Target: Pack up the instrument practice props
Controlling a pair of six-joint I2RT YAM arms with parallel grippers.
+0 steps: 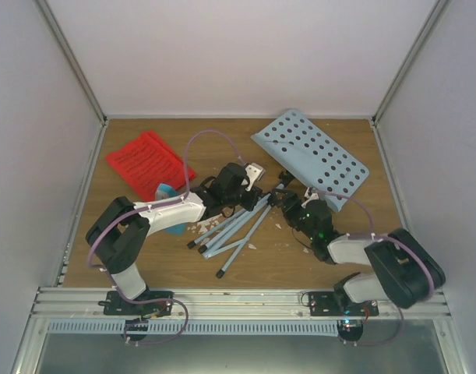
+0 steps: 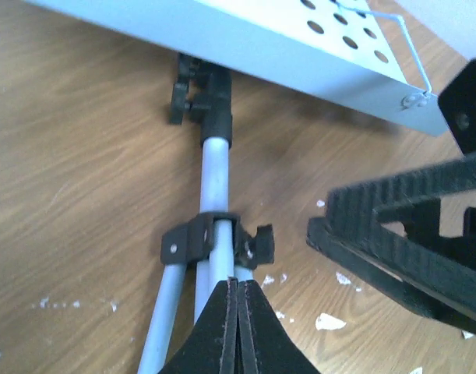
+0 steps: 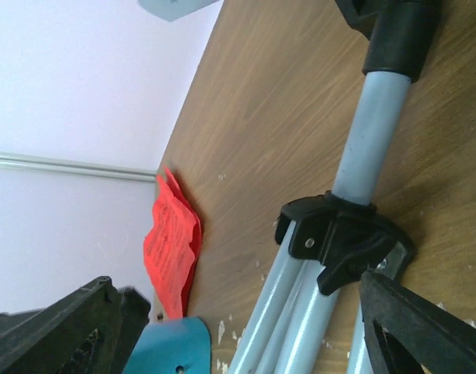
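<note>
Honestly, packing's barely underway imo. Main prop, the pale-blue music stand [image 1: 331, 167], lies flat mid-surface. Its hole-punched plate [image 1: 304, 144] is toward the back right, and its tripod legs [image 1: 236, 226] of pale metal tubing are bunched in a loose bundle pointing at the near edge, feet fanned a bit. Plate looks joined to the pole afaict.

The red sheet-music pages [image 1: 146, 160] sit loose at the back left, well apart from the stand. The small blue box [image 1: 167, 192] is just beside the left arm [image 1: 156, 210], half hidden by it. Can't spot the clear triangular piece anywhere. No bag or case in view either, so nothing's put away yet. Legs prob need closing up properly, then everything needs gathering. Little white scraps [image 1: 200, 227] litter the brown wooden surface [image 1: 284, 269] around the legs.

Fingers: the left gripper [image 2: 238, 300] has its fingers pressed flat together w/ nothing between them that I can see. Tips sit right over the legs, just short of the black plastic collar [image 2: 210, 238] where they meet the pole. Can't tell if they're touching the tubes.

The right gripper [image 3: 245, 335] is spread wide, one finger on each side of the leg bundle near that same collar, not clamping anything. From the left wrist cam its ribbed black fingers are just beside the left's.
</note>
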